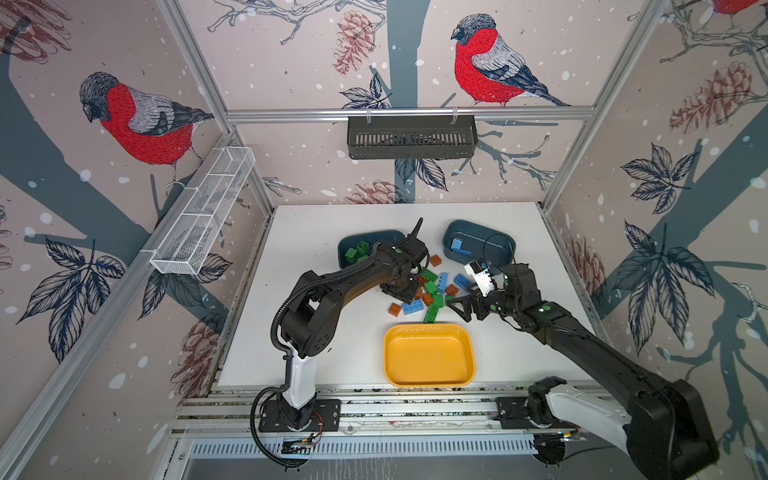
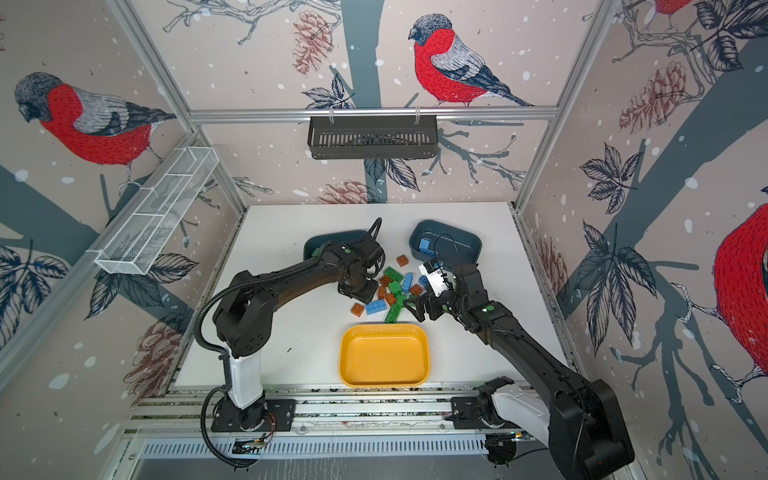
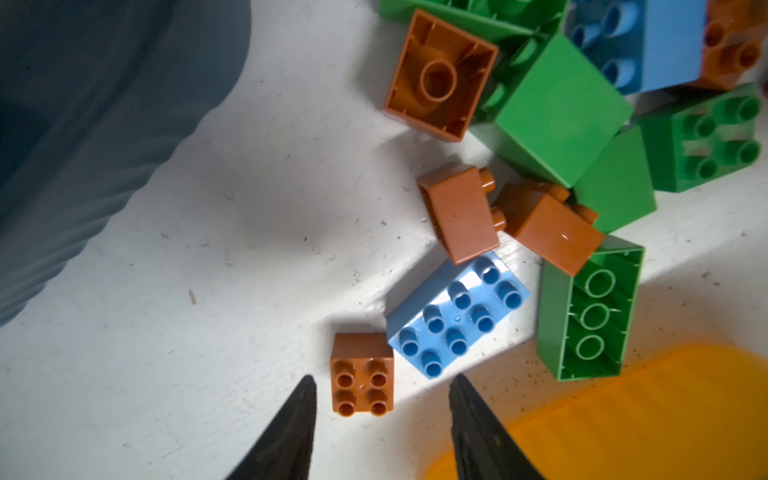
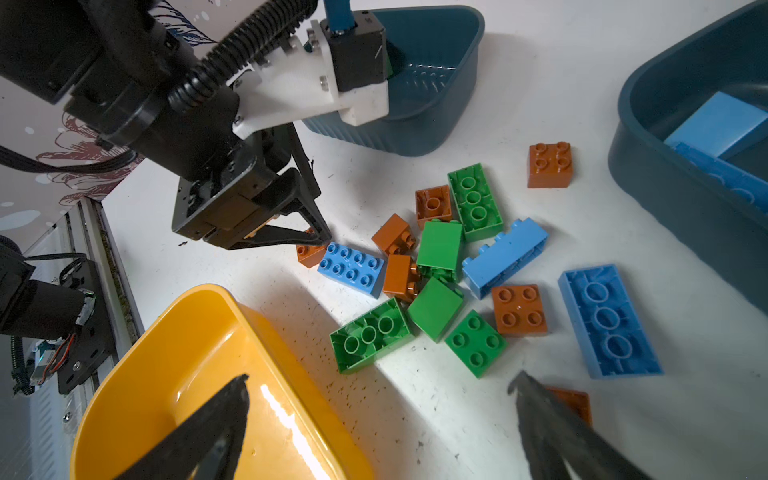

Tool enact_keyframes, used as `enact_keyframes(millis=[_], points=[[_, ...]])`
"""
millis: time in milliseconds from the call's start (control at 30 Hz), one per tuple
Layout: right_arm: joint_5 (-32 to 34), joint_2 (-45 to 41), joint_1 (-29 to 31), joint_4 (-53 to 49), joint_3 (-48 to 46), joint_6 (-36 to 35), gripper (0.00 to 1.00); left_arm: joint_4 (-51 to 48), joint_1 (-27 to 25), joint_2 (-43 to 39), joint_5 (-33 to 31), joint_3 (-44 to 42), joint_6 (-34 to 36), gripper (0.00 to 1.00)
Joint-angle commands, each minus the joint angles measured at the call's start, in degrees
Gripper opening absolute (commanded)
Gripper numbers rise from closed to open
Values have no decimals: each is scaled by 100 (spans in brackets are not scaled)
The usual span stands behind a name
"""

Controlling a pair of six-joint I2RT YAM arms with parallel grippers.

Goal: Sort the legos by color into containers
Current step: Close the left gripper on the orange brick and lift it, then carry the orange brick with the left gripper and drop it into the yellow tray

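Observation:
A loose pile of green, light blue and brown legos (image 1: pixel 432 286) lies mid-table between three containers. One teal tub (image 1: pixel 374 233) holds green bricks (image 1: pixel 357 251). The other teal tub (image 1: pixel 505 241) holds light blue bricks (image 4: pixel 719 124). The yellow tray (image 1: pixel 428 355) is bare. My left gripper (image 3: pixel 382 382) is open, pointing down. A small brown brick (image 3: pixel 362 374) sits between its fingertips, with a gap on each side, and an oblong blue brick (image 3: pixel 457 316) lies beside it. My right gripper (image 4: pixel 381 379) is wide open and holds nothing. It hovers over the tray's far rim and the pile's near edge.
A black slotted basket (image 1: pixel 411 137) hangs on the back wall. A white wire mesh rack (image 1: pixel 203 216) hangs on the left wall. Aluminium rails (image 1: pixel 374 409) carrying both arm bases run along the table's front edge. One brown brick (image 1: pixel 435 260) lies apart between the tubs.

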Motion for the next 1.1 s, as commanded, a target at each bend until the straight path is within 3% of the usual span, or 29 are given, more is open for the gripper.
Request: enact_keyframes(millis=[0,167,667,767,933,1067], points=[[35,59,54,257,57,-71,100,-220,44,-86,-66,-148,42,53],[61,86,128,247,54,-42,99,69,9,-130,425,-547,-82,53],[114,73,199,186,92,-50,100,486,29,167,34,-773,-60,50],[149,51,200,161,102,-74,99,577,80,220,21,-736,-61,47],[185,73,210,4,188,-115,99,473,130,188,27,-738,-9,30],[185,84,203,27,165,-108,99,219,131,61,4,-744,21,29]])
